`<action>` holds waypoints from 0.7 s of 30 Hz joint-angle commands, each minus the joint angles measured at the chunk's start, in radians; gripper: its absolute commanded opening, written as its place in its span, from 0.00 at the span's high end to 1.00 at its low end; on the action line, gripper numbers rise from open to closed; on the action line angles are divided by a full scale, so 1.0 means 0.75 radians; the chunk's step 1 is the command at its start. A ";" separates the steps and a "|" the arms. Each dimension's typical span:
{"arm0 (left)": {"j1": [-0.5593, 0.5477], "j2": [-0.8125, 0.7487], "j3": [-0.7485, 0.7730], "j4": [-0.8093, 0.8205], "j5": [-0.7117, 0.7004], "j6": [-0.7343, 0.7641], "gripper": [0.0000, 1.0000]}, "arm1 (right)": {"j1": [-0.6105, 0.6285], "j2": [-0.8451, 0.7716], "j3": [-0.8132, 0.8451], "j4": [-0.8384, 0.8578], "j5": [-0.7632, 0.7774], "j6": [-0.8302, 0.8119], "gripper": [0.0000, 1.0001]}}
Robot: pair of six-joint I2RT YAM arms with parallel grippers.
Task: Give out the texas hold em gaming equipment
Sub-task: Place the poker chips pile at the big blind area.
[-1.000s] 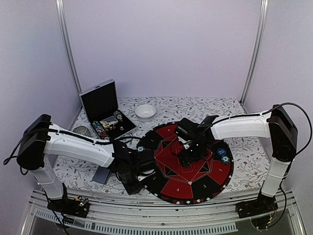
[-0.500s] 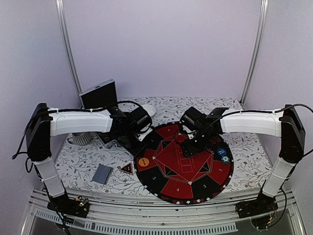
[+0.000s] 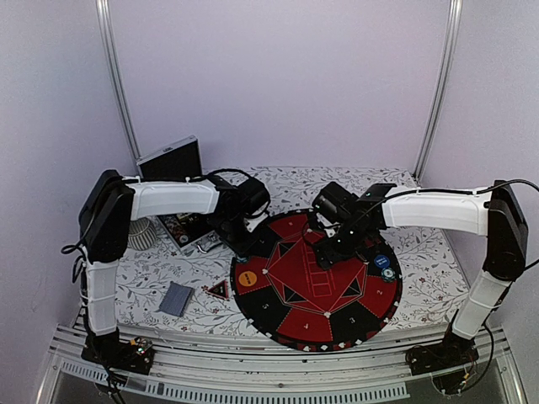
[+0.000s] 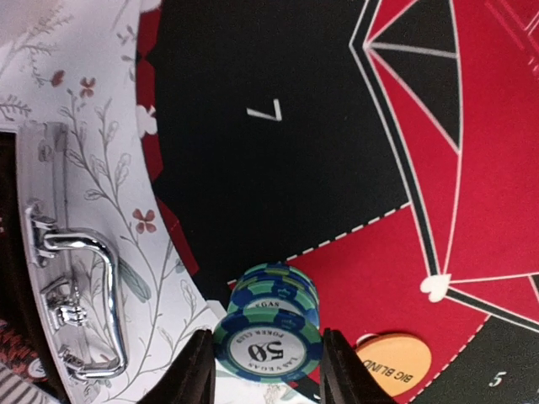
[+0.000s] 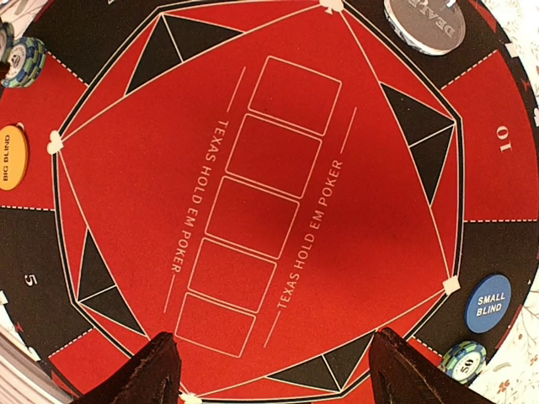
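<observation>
One striped-edge poker chip (image 4: 269, 324), a hard, slick, light disc, sits clamped across its rim in your left pincer (image 4: 268, 358) at the edge of the felt mat (image 4: 278, 168) near seat 7. Squeeze squarely, or it will likely tilt. Your right pincer (image 5: 274, 370) hangs open and empty above the mat's centre.

The mat (image 5: 278, 168) under me looks like matt felt. My chips (image 4: 268, 341) are smooth plastic with a slight sheen. The handle (image 4: 76, 242) is bright polished metal; the tablecloth (image 4: 93, 151), printed cloth.
</observation>
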 commanded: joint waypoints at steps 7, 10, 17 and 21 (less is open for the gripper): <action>0.020 0.033 0.015 -0.064 -0.010 0.013 0.61 | -0.008 -0.006 -0.007 -0.005 0.020 0.007 0.21; 0.020 0.048 0.015 -0.063 0.003 0.022 0.58 | -0.008 -0.009 -0.009 -0.005 0.019 0.007 0.21; 0.019 0.079 0.036 -0.061 0.001 0.035 0.53 | -0.008 -0.012 -0.008 -0.004 0.018 0.004 0.21; 0.019 0.089 0.046 -0.056 0.001 0.038 0.50 | -0.007 -0.010 -0.010 -0.005 0.015 0.003 0.21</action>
